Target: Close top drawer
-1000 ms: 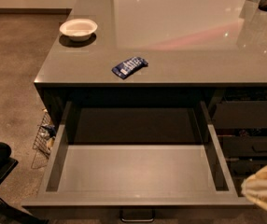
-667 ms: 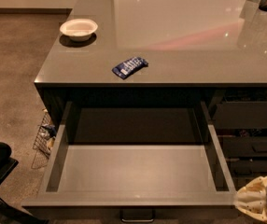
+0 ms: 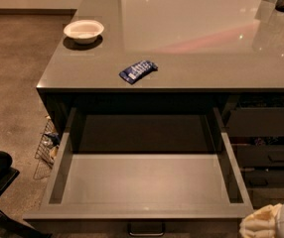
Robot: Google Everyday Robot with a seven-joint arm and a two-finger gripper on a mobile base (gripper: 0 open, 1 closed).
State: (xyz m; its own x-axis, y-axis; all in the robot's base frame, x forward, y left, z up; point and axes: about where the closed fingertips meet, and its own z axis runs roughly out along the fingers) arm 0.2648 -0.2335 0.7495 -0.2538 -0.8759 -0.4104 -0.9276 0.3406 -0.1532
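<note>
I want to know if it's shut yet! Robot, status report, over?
Hand low at bottom right, beside the drawer's front corner. Top drawer wide open, handle untouched. Nothing seen in its path.

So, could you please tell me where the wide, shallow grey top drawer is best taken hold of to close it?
Probably the small metal bar handle at the middle of its front panel, approached from the near side: the wide grey top drawer stands pulled out towards the camera and slides straight back. The pale gripper sits by its front right corner.
</note>
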